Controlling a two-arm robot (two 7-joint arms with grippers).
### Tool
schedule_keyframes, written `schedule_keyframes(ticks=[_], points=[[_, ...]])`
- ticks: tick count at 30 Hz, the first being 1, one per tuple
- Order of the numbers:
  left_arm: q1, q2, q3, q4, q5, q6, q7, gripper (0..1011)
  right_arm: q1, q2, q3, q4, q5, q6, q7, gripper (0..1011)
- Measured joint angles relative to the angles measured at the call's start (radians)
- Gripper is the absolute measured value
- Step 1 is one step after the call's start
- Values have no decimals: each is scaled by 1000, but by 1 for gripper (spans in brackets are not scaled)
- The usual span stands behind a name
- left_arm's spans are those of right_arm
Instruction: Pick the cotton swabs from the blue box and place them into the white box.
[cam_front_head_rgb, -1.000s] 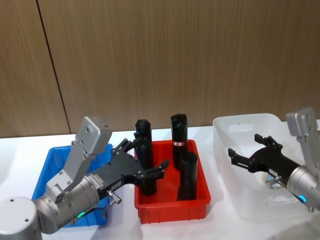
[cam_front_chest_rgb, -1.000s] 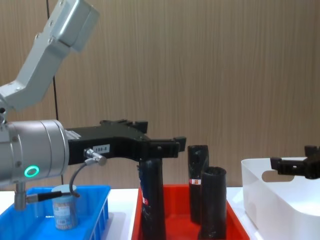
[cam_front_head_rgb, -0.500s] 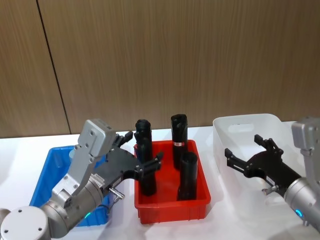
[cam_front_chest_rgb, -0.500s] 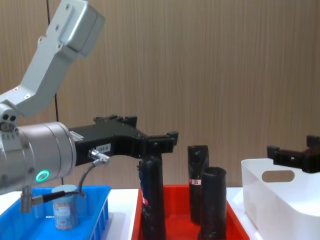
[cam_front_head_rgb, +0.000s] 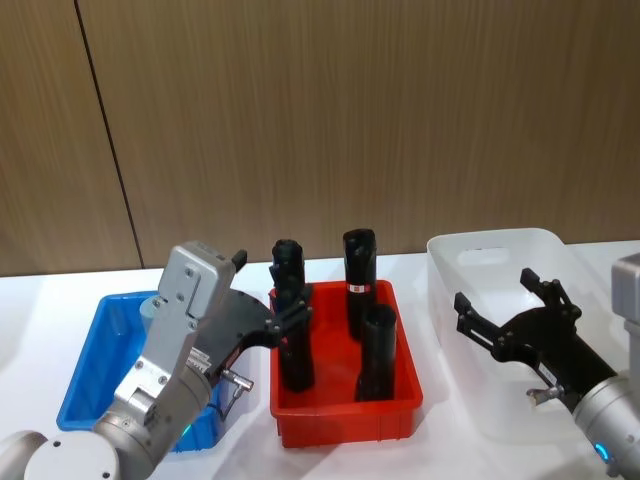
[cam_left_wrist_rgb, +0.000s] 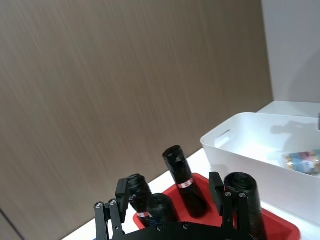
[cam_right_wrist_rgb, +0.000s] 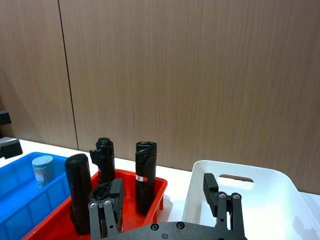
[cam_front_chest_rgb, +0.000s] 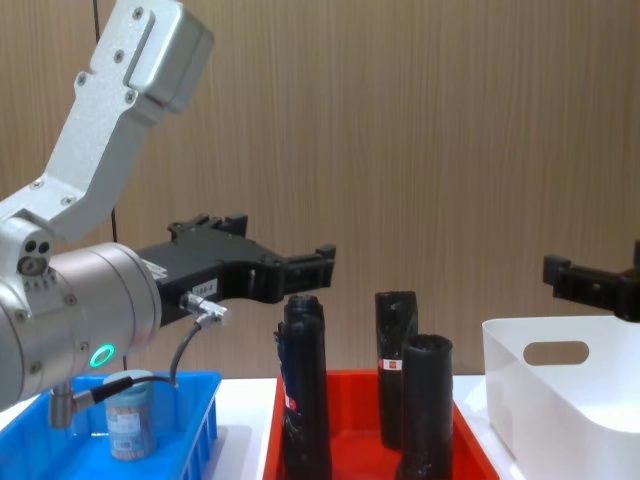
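Note:
One jar of cotton swabs (cam_front_chest_rgb: 129, 415) stands upright in the blue box (cam_front_chest_rgb: 203, 402), also seen in the right wrist view as a jar (cam_right_wrist_rgb: 42, 170) in the blue box (cam_right_wrist_rgb: 22, 200). Another jar of cotton swabs (cam_left_wrist_rgb: 303, 161) lies in the white box (cam_left_wrist_rgb: 235, 131). My left gripper (cam_front_chest_rgb: 284, 242) hangs open above the gap between the blue box (cam_front_head_rgb: 92, 372) and the red tray, holding nothing. My right gripper (cam_front_head_rgb: 493, 290) is open and empty over the white box (cam_front_head_rgb: 488, 248).
A red tray (cam_front_head_rgb: 345, 410) sits between the two boxes with four tall black cylinders (cam_front_head_rgb: 291, 335) standing in it, close beside my left gripper. A wooden wall runs behind the white table (cam_front_head_rgb: 50, 285).
My left gripper has drawn back left and risen, away from the black cylinders. My right gripper has lifted above the white box, empty.

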Motion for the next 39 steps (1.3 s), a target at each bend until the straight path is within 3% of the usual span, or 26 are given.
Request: schedule_keyframes(ticks=[6,12,39], points=[[8,-4,11,-6,16,-16,64,1004,-12,-2,1,-14,0,-4,-10,1002],[11,-6,15,-8,22,-22,88,1004,-12,-2,1,-15,0,-4,-10,1002],[10,-5,14,-7,22,-22,90,1004,-12,-1,0,-14,-1,-2,-6,1002]])
